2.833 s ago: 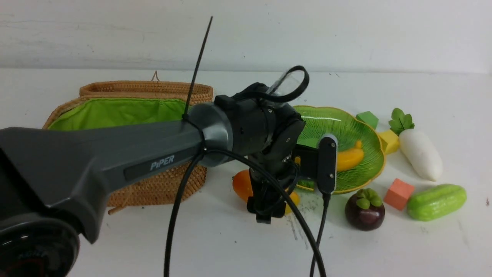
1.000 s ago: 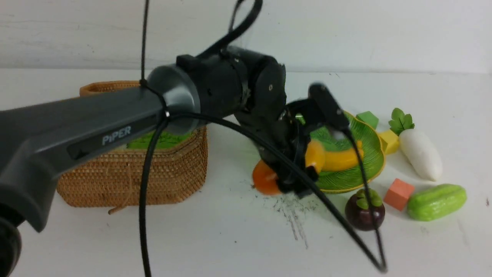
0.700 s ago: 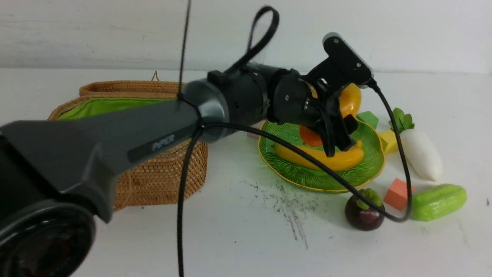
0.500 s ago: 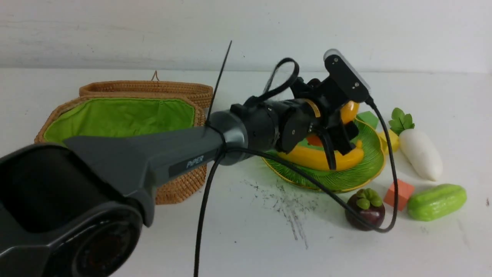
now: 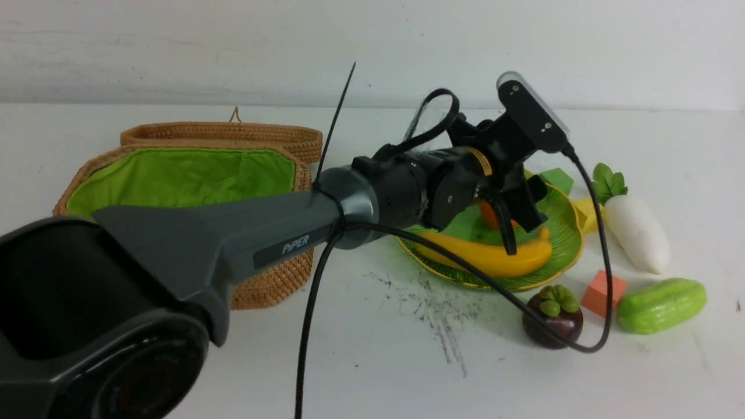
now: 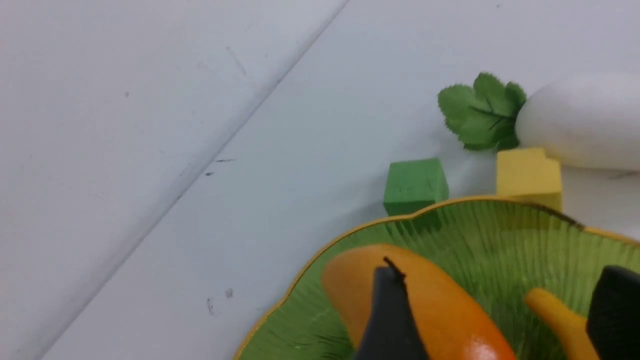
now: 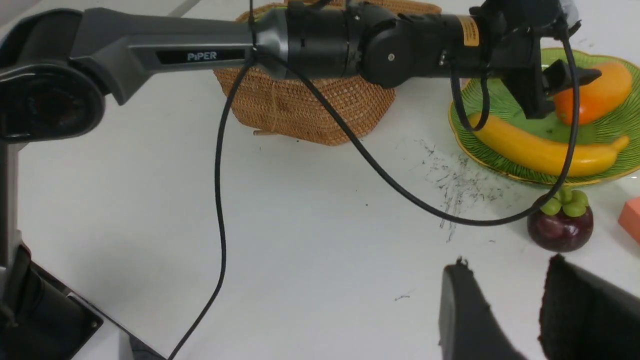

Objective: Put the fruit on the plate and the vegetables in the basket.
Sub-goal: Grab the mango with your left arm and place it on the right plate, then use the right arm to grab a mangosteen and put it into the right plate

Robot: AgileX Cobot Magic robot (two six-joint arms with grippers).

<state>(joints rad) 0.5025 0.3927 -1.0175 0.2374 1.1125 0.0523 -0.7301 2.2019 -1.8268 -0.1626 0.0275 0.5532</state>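
Item: orange-yellow oval toy mango [image 5: 492,214], lying in the shallow green ribbed plate [image 5: 560,216] at its 12 o'clock, behind the long yellow banana [image 5: 489,259]. Left tool [image 6: 500,272]: released, jaws wide above it. We judge a low withdrawal could knock the mango over the rim onto the bench [image 5: 372,361].

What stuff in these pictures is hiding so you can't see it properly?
Front view: the left arm covers most of the mango and part of the plate.
Front view: the bottom of the basket sits behind its own wall and the arm, so its contents cannot be told.
Left wrist view: the radish is cut off by the picture edge.
Right wrist view: the orange cube is cut off by the edge.
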